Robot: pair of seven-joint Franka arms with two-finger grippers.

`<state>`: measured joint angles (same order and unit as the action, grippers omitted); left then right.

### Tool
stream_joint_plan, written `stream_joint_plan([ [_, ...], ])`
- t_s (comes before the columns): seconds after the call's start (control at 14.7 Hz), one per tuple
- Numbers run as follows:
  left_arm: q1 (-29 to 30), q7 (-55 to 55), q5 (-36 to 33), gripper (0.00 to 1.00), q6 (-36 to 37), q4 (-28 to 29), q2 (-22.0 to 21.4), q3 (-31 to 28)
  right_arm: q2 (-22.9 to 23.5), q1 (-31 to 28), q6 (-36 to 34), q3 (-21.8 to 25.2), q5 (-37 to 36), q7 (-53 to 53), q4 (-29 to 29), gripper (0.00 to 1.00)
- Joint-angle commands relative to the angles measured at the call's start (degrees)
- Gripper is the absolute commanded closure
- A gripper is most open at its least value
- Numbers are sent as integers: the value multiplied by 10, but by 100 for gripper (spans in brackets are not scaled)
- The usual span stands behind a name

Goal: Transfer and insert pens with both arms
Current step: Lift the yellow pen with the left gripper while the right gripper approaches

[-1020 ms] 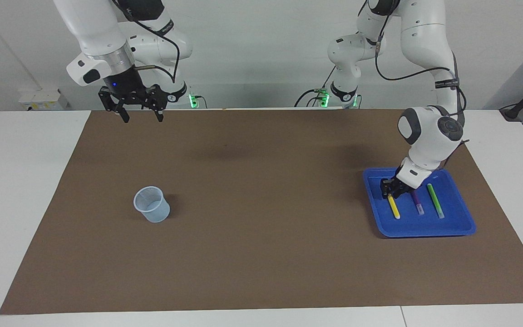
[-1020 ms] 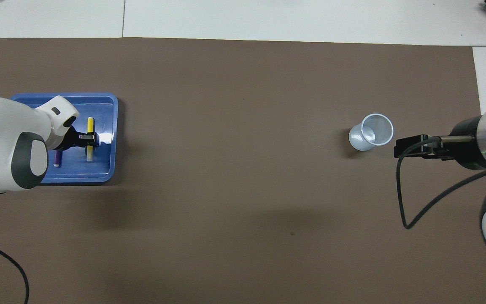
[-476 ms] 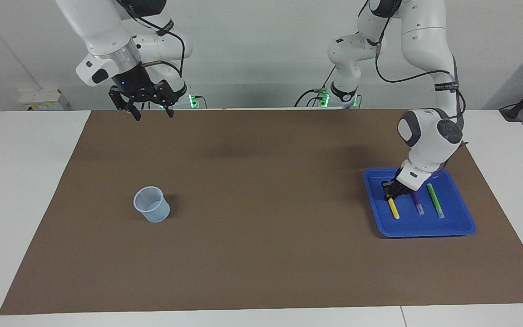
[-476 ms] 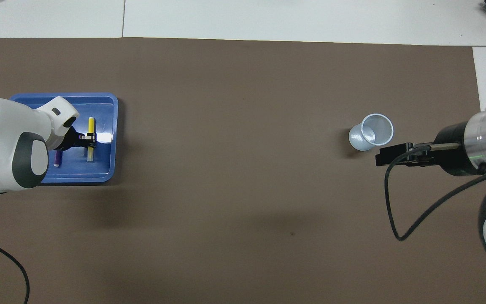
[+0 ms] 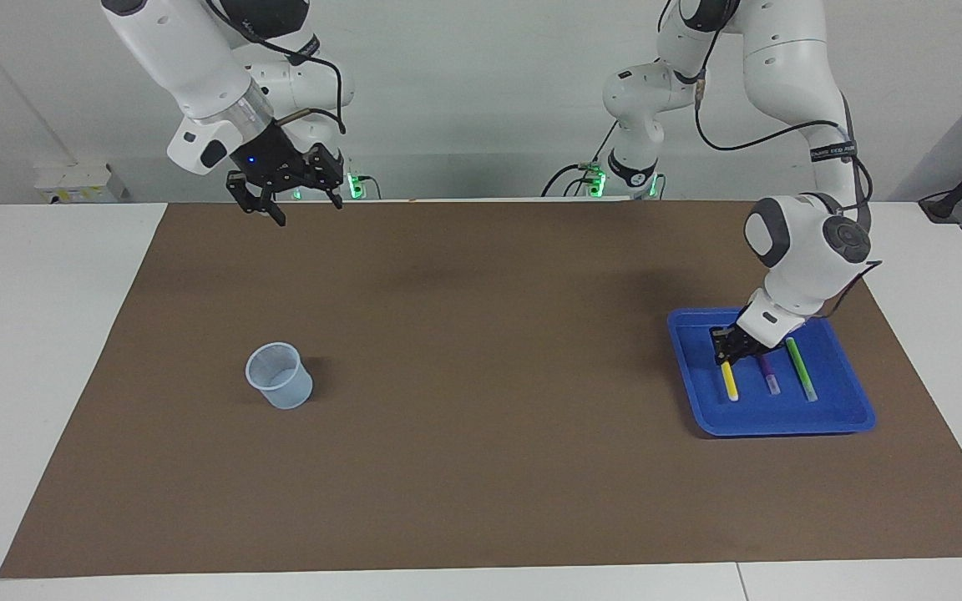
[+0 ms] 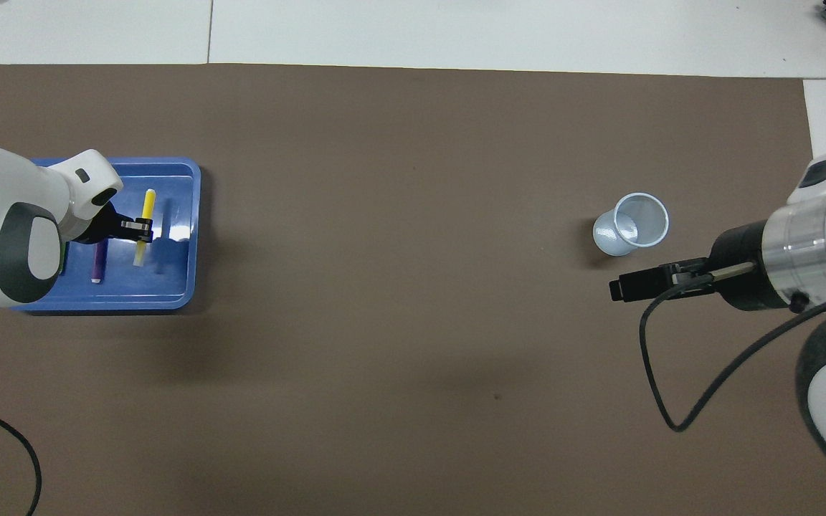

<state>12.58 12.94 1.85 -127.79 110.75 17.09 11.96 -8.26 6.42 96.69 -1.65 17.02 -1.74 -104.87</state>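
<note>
1. Brown mat (image 5: 481, 467): matt, paper- or felt-like, no shine.
2. Blue tray (image 6: 182, 287): smooth glossy plastic, white glare on floor.
3. Cup (image 5: 279, 376): thin translucent plastic, pale blue-white, ribbed wall.
4. Yellow pen (image 5: 729, 381), purple pen (image 5: 770, 376), green pen (image 5: 801, 368): smooth plastic barrels.
5. Arms: glossy white plastic shells; right arm's wrist ring (image 6: 786, 244) brushed metal.
6. Left gripper (image 5: 727, 351), right gripper (image 5: 296, 196): matt black.
7. Tabletop (image 5: 47, 334): smooth white laminate.
</note>
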Motion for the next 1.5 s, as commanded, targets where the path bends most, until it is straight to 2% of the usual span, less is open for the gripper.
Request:
stream_joint_plan([
  [0.0,32,98,5,100,30,-15,-2,4,3,31,42,1,16,-3,-17,0],
  [0.34,29,206,26,100,27,-28,-7,11,11,40,63,1,30,42,-17,0],
  [0.61,27,317,151,100,30,-28,-9,27,18,48,92,0,30,84,-17,0],
  [0.88,27,343,234,100,30,-28,-14,67,31,76,130,0,30,166,-17,0],
  [1.09,27,343,240,100,23,-38,-14,119,47,90,184,0,35,218,-17,0],
  [1.16,25,343,241,100,19,-35,-15,136,54,89,195,0,63,220,-16,0],
  [1.43,-17,342,248,100,4,-39,-14,145,79,88,276,0,131,247,-11,0],
])
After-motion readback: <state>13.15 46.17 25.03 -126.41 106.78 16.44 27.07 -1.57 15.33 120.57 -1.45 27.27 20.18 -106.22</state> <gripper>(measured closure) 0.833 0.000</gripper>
